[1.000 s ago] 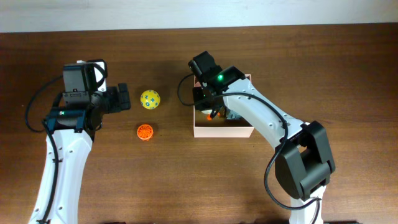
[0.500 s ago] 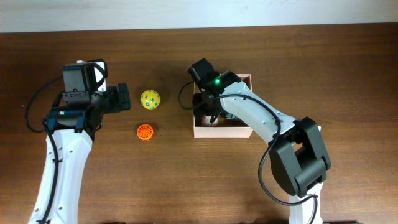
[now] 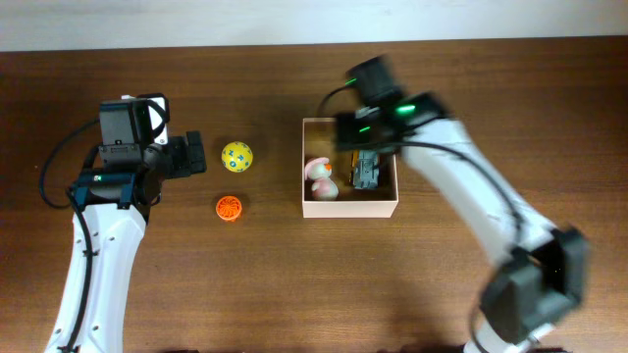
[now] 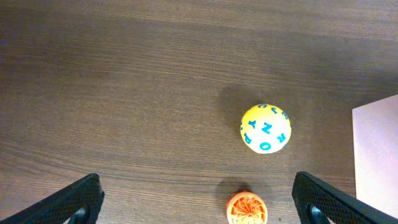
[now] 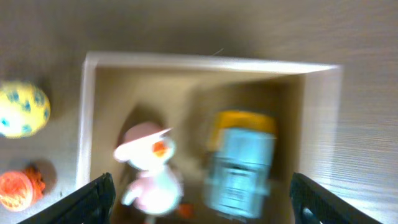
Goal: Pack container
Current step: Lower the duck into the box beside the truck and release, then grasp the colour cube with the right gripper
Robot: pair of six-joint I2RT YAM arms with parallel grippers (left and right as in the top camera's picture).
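Here, the container (image 3: 350, 208) holds a duck (image 3: 322, 179); beside it, a truck (image 3: 366, 170).

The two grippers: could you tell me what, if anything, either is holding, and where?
Nothing; the left gripper and right gripper are both open and empty.

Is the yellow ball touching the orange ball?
Apart. The left wrist view shows a plain strip of bare table between the yellow ball and the orange ball.
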